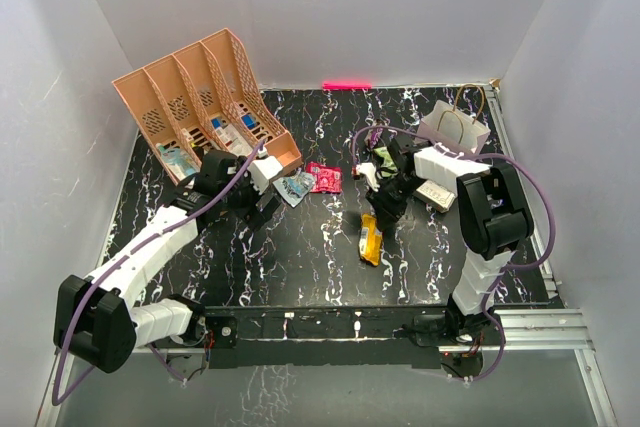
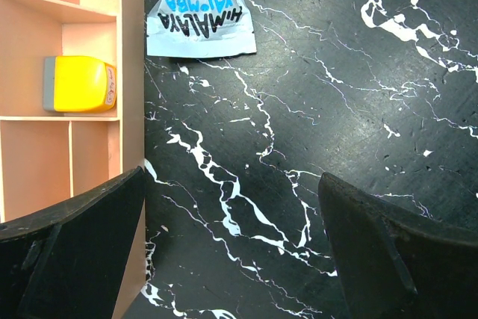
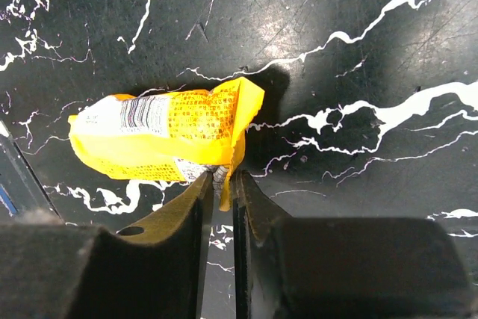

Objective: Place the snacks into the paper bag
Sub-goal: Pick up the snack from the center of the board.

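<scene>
Three snacks show clearly on the table (image 1: 300, 267) — one yellow packet (image 3: 164, 136), one blue packet (image 2: 200, 16) and one pink packet (image 1: 323, 177). The right gripper (image 3: 222, 181) is pinched on the yellow packet's edge, centre-right. The left gripper (image 2: 231, 177) gapes wide, holding nothing, beside the one organiser (image 2: 75, 147). The one bag (image 1: 455, 127) stands upright at the far right — well apart from the yellow packet.

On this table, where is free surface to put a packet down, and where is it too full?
Free: the near strip between the left arm and the yellow packet, and the far middle between organiser and paper bag. Crowded: around the bag, near the right claw.
</scene>
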Available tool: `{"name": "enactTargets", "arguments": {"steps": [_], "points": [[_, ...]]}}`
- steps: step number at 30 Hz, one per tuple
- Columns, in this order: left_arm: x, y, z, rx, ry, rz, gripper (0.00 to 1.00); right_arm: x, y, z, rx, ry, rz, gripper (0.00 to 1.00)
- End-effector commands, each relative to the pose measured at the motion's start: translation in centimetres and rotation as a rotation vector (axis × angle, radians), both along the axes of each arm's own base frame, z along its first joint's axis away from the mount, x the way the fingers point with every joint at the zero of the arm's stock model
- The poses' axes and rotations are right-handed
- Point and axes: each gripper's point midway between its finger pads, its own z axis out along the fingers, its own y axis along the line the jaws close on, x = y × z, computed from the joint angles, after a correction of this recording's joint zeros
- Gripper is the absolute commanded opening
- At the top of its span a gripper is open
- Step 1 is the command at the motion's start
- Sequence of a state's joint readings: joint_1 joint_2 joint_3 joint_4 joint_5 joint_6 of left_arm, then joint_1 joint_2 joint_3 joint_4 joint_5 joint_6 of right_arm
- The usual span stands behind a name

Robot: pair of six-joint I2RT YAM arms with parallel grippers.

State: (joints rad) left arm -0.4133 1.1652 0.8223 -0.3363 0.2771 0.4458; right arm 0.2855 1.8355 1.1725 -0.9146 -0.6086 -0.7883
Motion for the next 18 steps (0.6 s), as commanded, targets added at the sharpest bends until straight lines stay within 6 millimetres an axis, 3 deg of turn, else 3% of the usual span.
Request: {"name": "enactTargets", "arguments": {"steps": [1, 5, 10, 18], "points": [[0.0, 0.1, 0.9, -0.016, -0.036, -0.005, 0.98, 1.2, 0.6, 2.2, 0.049, -0.047, 0.013, 0.15], [0.1, 0.1, 0.9, -0.016, -0.039, -0.004, 0.98, 1.5, 0.7, 3.5, 0.066, -0.067, 0.012, 0.08], [0.1, 0.2, 0.9, -0.017, -0.041, -0.003, 0.98, 1.6, 0.9, 5.1, 0.086, -0.09, 0.004, 0.08], [0.0, 0.4, 0.8, -0.016, -0.047, -0.001, 0.98, 2.2, 1.1, 10.1, 0.128, -0.208, -0.042, 0.08]]}}
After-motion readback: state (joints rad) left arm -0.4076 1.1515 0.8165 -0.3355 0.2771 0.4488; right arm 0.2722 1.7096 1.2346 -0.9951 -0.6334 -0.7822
